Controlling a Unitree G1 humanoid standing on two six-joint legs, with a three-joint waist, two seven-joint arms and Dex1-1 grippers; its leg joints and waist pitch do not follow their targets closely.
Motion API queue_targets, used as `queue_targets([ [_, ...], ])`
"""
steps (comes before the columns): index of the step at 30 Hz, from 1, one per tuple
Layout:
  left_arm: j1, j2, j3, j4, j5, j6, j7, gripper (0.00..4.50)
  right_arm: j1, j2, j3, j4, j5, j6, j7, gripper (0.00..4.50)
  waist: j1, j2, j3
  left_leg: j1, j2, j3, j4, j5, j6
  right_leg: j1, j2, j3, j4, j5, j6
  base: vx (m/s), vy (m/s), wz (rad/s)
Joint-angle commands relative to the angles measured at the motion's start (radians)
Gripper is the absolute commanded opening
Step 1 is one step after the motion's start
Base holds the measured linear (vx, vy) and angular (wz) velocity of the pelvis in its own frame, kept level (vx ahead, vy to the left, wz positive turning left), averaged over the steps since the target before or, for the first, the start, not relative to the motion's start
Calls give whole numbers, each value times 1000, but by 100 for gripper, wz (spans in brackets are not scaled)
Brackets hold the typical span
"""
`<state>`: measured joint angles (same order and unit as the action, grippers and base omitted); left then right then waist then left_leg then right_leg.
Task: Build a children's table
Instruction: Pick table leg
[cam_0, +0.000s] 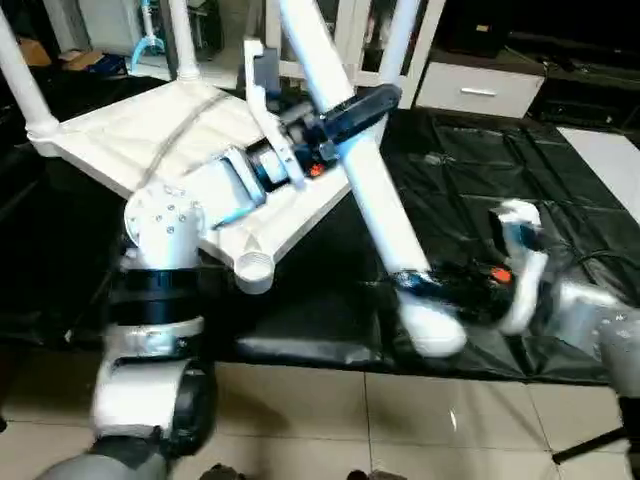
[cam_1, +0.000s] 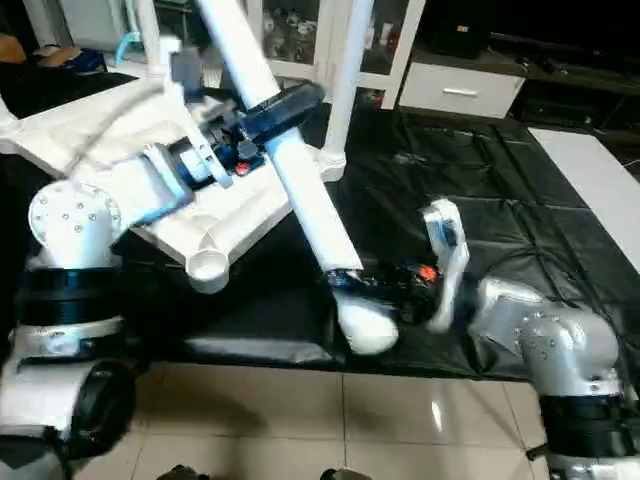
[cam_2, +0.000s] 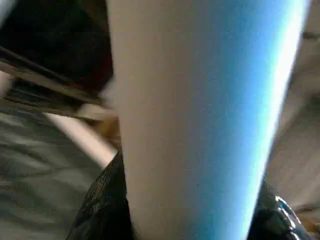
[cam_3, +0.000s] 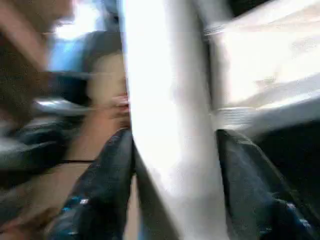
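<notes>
The white tabletop (cam_0: 150, 130) lies underside up on the black cover, tilted toward me, with an empty corner socket (cam_0: 255, 268) at its near corner. Upright legs stand in its other corners, one at the far left (cam_0: 20, 70) and one at the back right (cam_1: 345, 80). A loose white leg (cam_0: 385, 210) slants from the top centre down to the cover's front edge. My left gripper (cam_0: 350, 115) is shut on its upper part; in the left wrist view the black fingers (cam_2: 100, 210) flank the tube. My right gripper (cam_0: 420, 285) clasps the leg just above its rounded lower end.
The black cover (cam_0: 480, 170) ends just in front of me, and pale tiled floor (cam_0: 350, 420) lies below it. A white drawer cabinet (cam_0: 478, 90) stands behind the cover. A white panel (cam_0: 610, 160) lies at the far right.
</notes>
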<state>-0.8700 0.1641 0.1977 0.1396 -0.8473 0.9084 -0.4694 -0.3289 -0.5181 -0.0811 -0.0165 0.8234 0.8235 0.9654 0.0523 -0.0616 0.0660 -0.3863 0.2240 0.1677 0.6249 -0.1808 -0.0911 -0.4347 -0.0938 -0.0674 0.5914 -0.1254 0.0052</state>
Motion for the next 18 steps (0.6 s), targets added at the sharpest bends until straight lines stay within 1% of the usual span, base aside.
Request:
queue_targets([
  [1,-26,39,-32,-20,94,-50,19,171,-16,-1,-56,0,-54,-85,-54,291,-6,9,-80,15,-10,7,-81,-281,-22,57,-20,10,-81,-446,-90,0,0,0],
  [2,-33,58,-47,-14,127,-69,28,170,-25,6,-69,4,-92,-142,-91,299,-7,12,-80,15,-10,7,-82,-280,-21,55,-20,10,-82,-460,-76,0,0,0],
  [3,-33,58,-47,-14,127,-69,28,170,-25,6,-69,4,-92,-142,-91,303,-11,12,-80,15,-11,8,-81,-272,-22,55,-19,10,-82,-458,-75,0,0,0],
  [4,-38,77,-65,-11,156,-88,30,169,-32,5,-72,12,-151,-217,-128,322,-12,12,-81,13,-11,7,-81,-269,-22,57,-19,10,-79,-451,-80,0,0,0],
  [5,-47,84,-67,-4,164,-95,33,169,-46,9,-87,24,-169,-261,-141,334,-15,14,-80,16,-10,9,-80,-271,-24,51,-18,11,-79,-443,-85,0,0,0],
  [6,-54,87,-70,1,170,-101,40,169,-57,14,-97,28,-173,-289,-136,342,-15,20,-82,17,-10,9,-79,-272,-24,51,-18,13,-77,-423,-97,0,0,0],
  [7,-57,87,-71,3,172,-102,43,169,-62,15,-101,29,-170,-296,-130,345,-14,19,-82,18,-10,10,-79,-276,-21,51,-16,13,-74,-400,-114,0,0,0],
  [8,-59,87,-71,4,172,-103,44,169,-65,16,-104,30,-168,-300,-127,345,-14,18,-83,17,-10,10,-80,-277,-18,54,-16,13,-72,-388,-121,0,0,0],
  [9,-64,86,-76,6,175,-97,51,169,-78,14,-101,31,-170,-301,-126,345,-15,17,-84,14,-9,9,-81,-264,-13,59,-16,14,-66,-357,-134,0,0,0],
  [10,-66,87,-84,9,180,-98,52,169,-85,13,-96,32,-179,-307,-130,345,-16,16,-83,13,-10,10,-80,-256,-9,61,-16,15,-64,-337,-145,0,0,0],
  [11,-66,87,-84,9,180,-98,52,169,-85,13,-96,32,-179,-307,-130,345,-16,16,-83,13,-10,10,-80,-256,-9,61,-16,15,-64,-337,-145,0,0,0],
  [12,-75,89,-105,16,202,-91,72,169,-116,3,-69,49,-215,-311,-149,377,-17,9,-84,13,-9,12,-78,-249,-3,60,-16,17,-62,-325,-158,0,0,0],
  [13,-77,89,-108,17,207,-90,79,169,-122,-1,-62,53,-225,-312,-154,384,-20,12,-84,10,-9,11,-79,-234,-6,62,-15,17,-57,-313,-162,0,0,0],
  [14,-77,89,-108,17,207,-90,79,169,-122,-1,-62,53,-225,-312,-154,385,-19,12,-85,11,-10,13,-77,-229,-5,62,-17,18,-58,-309,-164,0,0,0],
  [16,-81,86,-115,22,225,-91,92,169,-136,-8,-43,65,-252,-321,-165,415,-17,14,-86,11,-10,14,-76,-216,-2,64,-17,19,-56,-296,-170,0,0,0],
  [17,-91,82,-125,30,241,-90,99,169,-159,-19,9,68,-305,-328,-179,415,-21,0,-86,8,-10,15,-75,-211,1,65,-15,19,-57,-297,-169,0,0,0],
  [18,-97,79,-131,36,250,-89,101,169,-172,-25,45,67,-341,-332,-187,422,-19,8,-85,10,-10,14,-75,-197,-8,64,-17,20,-54,-300,-166,0,0,0],
])
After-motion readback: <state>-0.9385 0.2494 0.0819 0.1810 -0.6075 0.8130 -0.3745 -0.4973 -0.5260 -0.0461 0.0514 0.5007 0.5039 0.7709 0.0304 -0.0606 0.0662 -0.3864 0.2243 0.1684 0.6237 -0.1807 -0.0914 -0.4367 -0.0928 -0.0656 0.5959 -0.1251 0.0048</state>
